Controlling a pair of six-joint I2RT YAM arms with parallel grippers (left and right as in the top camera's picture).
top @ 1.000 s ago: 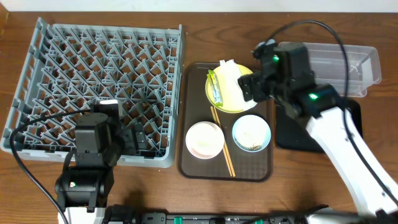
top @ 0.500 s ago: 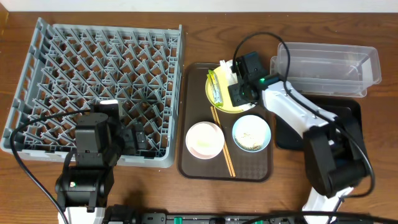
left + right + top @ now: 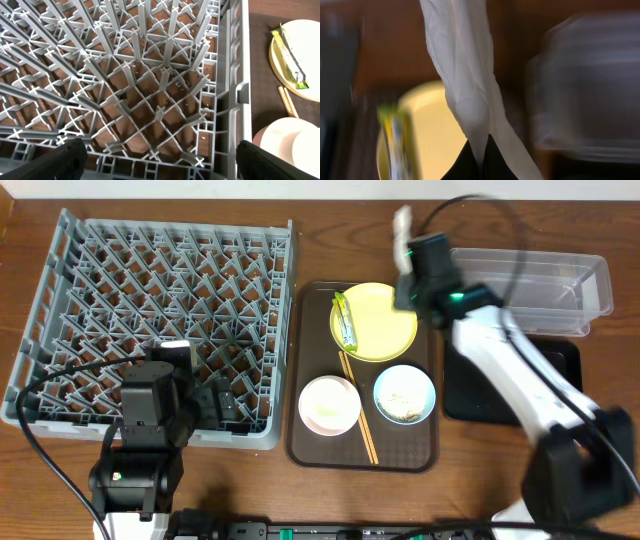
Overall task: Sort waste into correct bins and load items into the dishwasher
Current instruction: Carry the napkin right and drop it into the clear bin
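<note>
1. Napkin (image 3: pixel 403 228), white and crumpled, hangs from the right pincer (image 3: pixel 476 162), which is clamped on its lower end. It sits at 1 o'clock from the yellow plate (image 3: pixel 380 330), probably headed for a bin.
2. At 3 o'clock from the napkin, the clear tub (image 3: pixel 530 280) looks empty; the black tray (image 3: pixel 462 395) is partly hidden by the arm.
3. The plate holds a green-yellow packet (image 3: pixel 345 320), and the blue bowl (image 3: pixel 404 394) holds crumbs.
4. The left pincer (image 3: pixel 160 150) is spread open over the grey rack (image 3: pixel 150 280), which has no dishes in it.
</note>
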